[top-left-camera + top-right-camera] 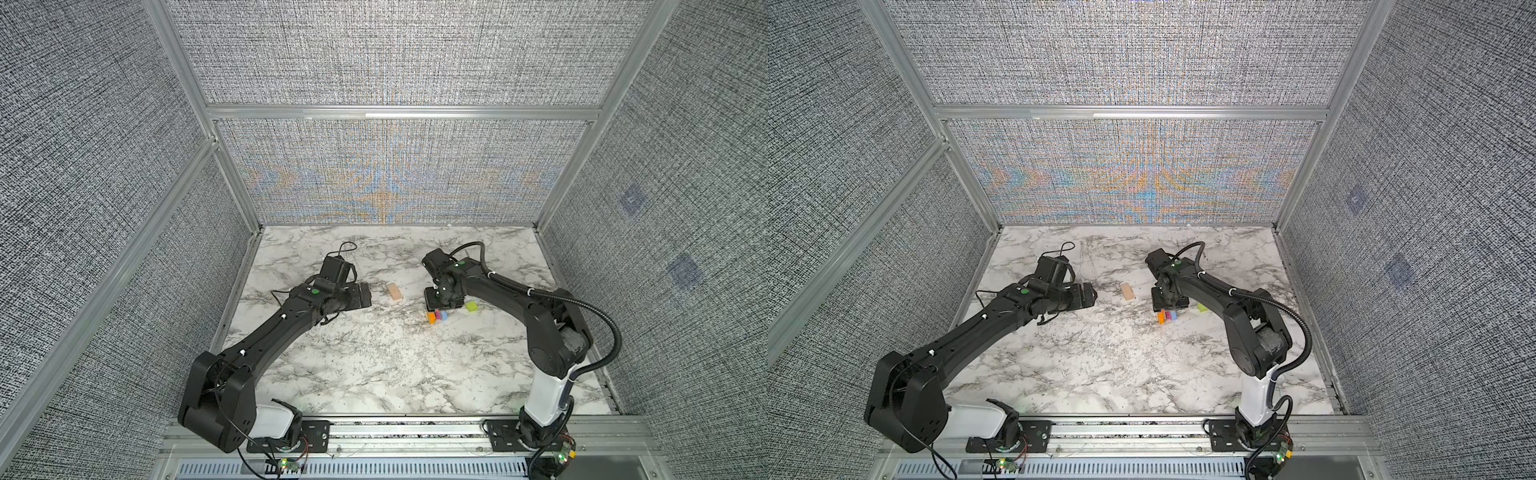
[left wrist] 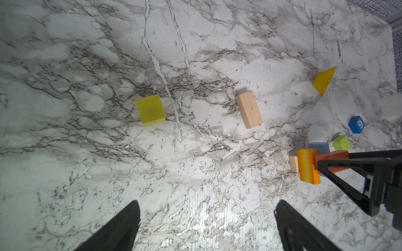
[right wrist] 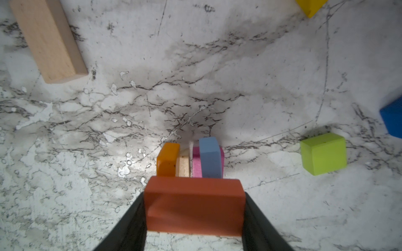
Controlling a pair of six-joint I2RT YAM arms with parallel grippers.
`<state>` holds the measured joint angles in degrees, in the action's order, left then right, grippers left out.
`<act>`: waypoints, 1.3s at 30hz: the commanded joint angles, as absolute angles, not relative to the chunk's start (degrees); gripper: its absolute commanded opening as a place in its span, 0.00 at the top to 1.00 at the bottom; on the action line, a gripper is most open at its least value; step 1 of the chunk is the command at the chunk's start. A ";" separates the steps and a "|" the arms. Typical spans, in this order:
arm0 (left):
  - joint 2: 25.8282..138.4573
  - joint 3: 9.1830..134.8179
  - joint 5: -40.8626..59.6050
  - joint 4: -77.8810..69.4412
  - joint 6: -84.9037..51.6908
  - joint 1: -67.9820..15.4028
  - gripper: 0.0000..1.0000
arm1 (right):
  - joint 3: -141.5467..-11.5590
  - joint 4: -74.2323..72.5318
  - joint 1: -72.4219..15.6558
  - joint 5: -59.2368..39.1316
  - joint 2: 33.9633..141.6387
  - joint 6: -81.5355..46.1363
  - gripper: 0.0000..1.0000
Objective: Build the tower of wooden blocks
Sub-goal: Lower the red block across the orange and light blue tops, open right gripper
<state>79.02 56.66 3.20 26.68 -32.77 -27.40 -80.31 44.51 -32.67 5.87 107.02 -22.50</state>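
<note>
Your right gripper (image 3: 193, 219) clamps the red block (image 3: 193, 195) over the base row (image 3: 189, 163) (left gripper (image 2: 207, 205) agape): lower level, centred.

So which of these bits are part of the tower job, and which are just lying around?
In the job: red block in the right gripper; base row; green cube, blue cube, yellow wedge, yellow block, wood bar; open left gripper.
Just there: table, walls, frame.
</note>
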 commanded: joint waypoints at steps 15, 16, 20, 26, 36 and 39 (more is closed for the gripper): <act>79.35 55.95 3.60 24.80 -32.43 -27.42 0.02 | -80.92 44.56 -32.74 5.19 107.72 -22.59 0.45; 79.28 55.85 3.67 24.70 -32.56 -27.50 0.02 | -81.03 44.65 -32.70 5.19 107.80 -22.63 0.45; 79.40 55.65 4.09 24.35 -32.78 -27.46 0.02 | -81.17 44.74 -32.78 4.84 107.96 -22.59 0.44; 79.24 55.80 4.04 24.56 -32.70 -27.45 0.02 | -81.04 44.74 -32.89 4.86 108.14 -22.51 0.43; 79.27 55.73 3.98 24.52 -32.70 -27.50 0.02 | -80.99 45.09 -33.40 4.91 108.17 -22.23 0.39; 79.59 55.64 4.09 24.43 -32.70 -27.48 0.02 | -80.71 45.24 -33.40 5.10 108.04 -22.15 0.35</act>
